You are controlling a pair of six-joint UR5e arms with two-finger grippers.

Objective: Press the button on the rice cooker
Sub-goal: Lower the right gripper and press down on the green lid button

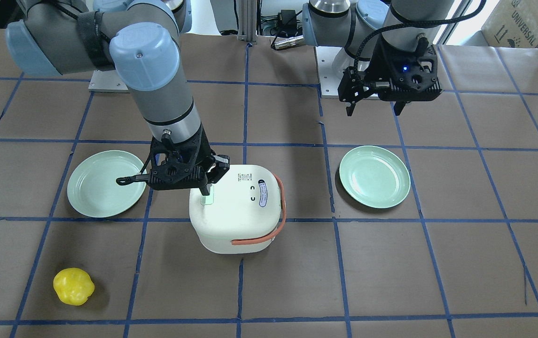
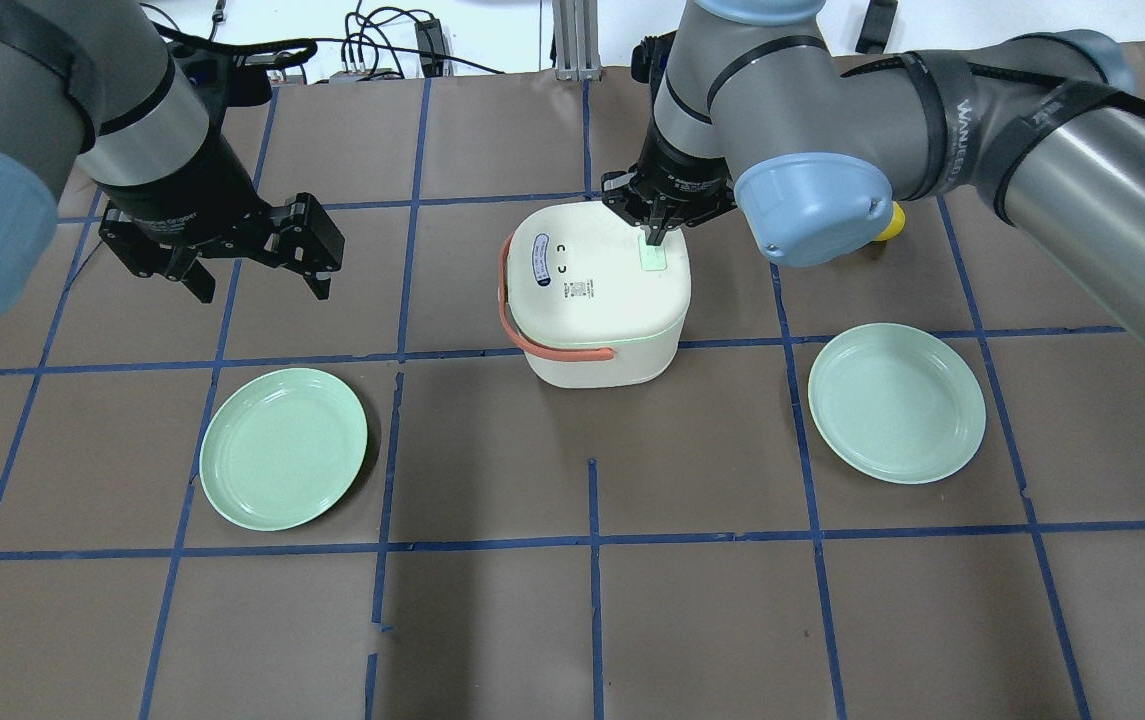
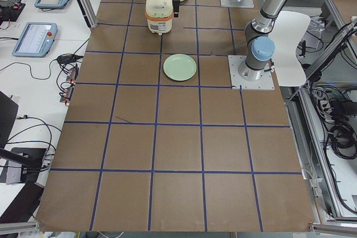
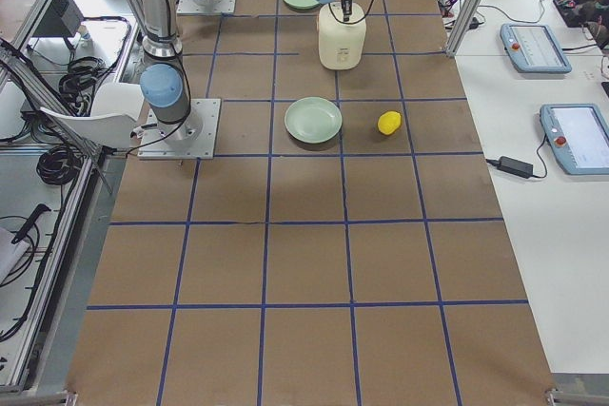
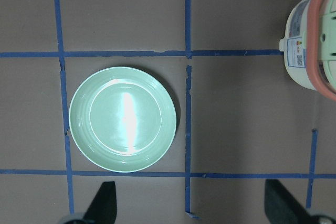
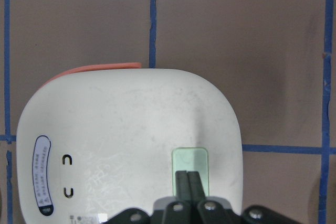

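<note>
The white rice cooker (image 1: pixel 236 209) stands mid-table with its lid shut and its orange-red handle (image 1: pixel 261 237) folded down. It also shows in the overhead view (image 2: pixel 597 295) and the right wrist view (image 6: pixel 131 145). A pale green button (image 6: pixel 190 170) sits on the lid. My right gripper (image 6: pixel 187 181) is shut, its fingertips down on the button; it shows too in the front view (image 1: pixel 205 191) and overhead (image 2: pixel 654 238). My left gripper (image 2: pixel 257 275) is open and empty, hovering away from the cooker above a green plate (image 5: pixel 124 127).
Two pale green plates lie either side of the cooker (image 2: pixel 284 447) (image 2: pixel 896 402). A yellow toy pepper (image 1: pixel 73 286) lies near the operators' edge. Blue tape lines grid the brown table (image 2: pixel 592 600).
</note>
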